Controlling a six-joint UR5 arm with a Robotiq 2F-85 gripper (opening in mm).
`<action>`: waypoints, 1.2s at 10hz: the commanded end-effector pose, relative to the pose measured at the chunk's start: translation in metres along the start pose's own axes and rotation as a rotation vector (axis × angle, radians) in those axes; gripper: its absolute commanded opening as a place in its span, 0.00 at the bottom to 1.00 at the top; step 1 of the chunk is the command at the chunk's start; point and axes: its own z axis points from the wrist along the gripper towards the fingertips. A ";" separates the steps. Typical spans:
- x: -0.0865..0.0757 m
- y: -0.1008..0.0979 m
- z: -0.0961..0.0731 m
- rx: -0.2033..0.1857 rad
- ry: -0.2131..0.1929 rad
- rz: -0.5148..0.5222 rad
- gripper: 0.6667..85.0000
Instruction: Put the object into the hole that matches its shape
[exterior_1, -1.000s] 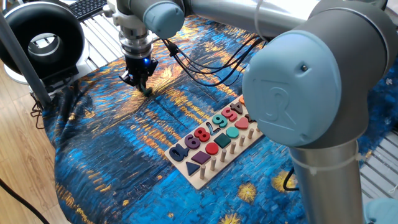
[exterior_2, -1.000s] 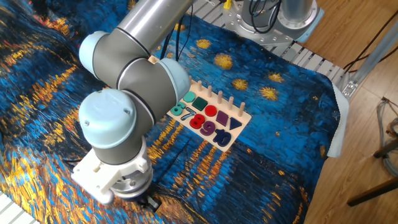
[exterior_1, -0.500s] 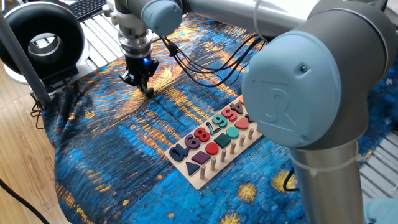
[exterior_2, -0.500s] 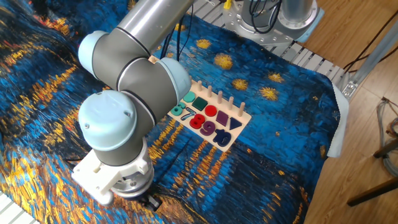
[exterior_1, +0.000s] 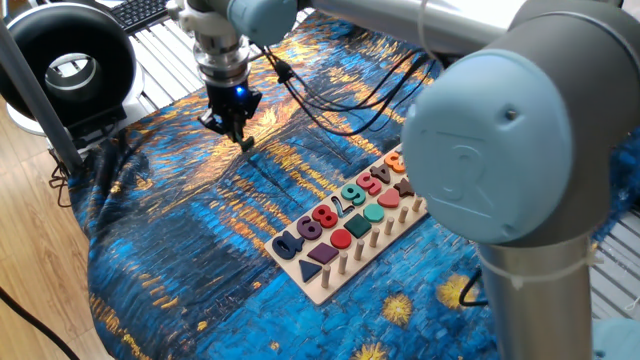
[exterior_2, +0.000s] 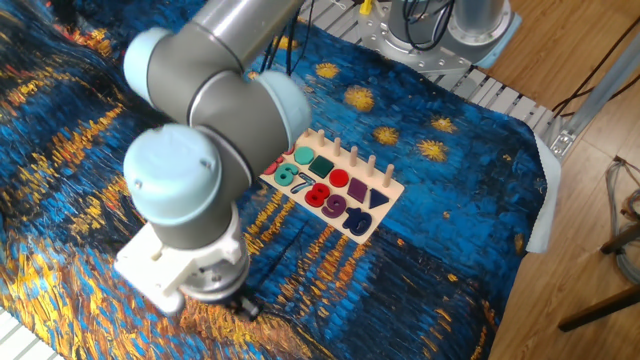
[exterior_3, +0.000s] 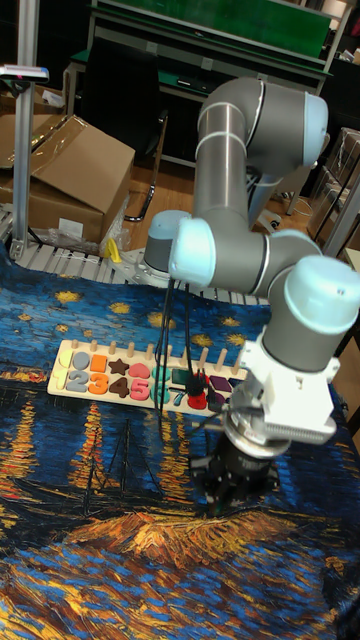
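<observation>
Hovering near the tabletop's (exterior_1: 150, 290) far corner, my tool (exterior_1: 237, 133) pinches the object (exterior_1: 243, 142) just above open cloth, well apart from the board (exterior_1: 322, 288).

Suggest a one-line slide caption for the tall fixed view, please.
UR5 gripper poised low over the painted cloth, the number puzzle board waiting behind it.

Blue-and-gold starry-night cloth (exterior_1: 170, 250), light-wood puzzle board (exterior_1: 345, 262) with multicoloured numbers, grey-and-pale-blue arm (exterior_2: 200, 150), black claw (exterior_1: 233, 127)
</observation>
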 end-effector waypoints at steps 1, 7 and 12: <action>0.026 -0.010 -0.023 0.002 0.019 -0.002 0.01; -0.008 -0.001 -0.025 -0.042 -0.123 -0.045 0.01; 0.047 -0.017 -0.052 -0.051 -0.065 -0.070 0.01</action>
